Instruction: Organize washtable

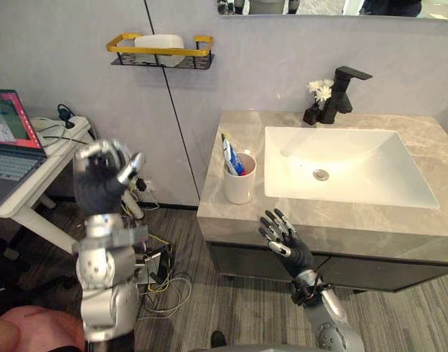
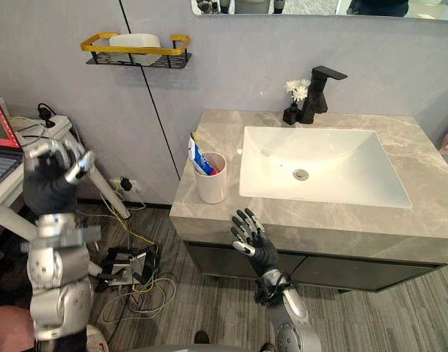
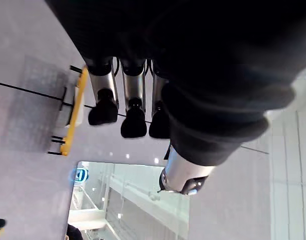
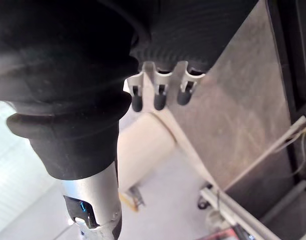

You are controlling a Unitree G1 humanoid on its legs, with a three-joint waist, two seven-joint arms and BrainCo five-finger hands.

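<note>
Left eye view: a stone counter (image 1: 234, 132) holds a white sink (image 1: 355, 158). A white cup (image 1: 239, 185) with a tube (image 1: 230, 155) stands just left of the sink. The right hand (image 1: 288, 246) hovers at the counter's front edge, fingers spread, empty. The left hand (image 1: 99, 183) is raised left of the counter, fingers curled, holding nothing.

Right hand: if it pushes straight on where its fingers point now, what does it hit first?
Most likely the white cup with the toothpaste tube, on the countertop left of the sink. The right hand, open, points toward it from the counter's front edge; depth is unclear.
</note>
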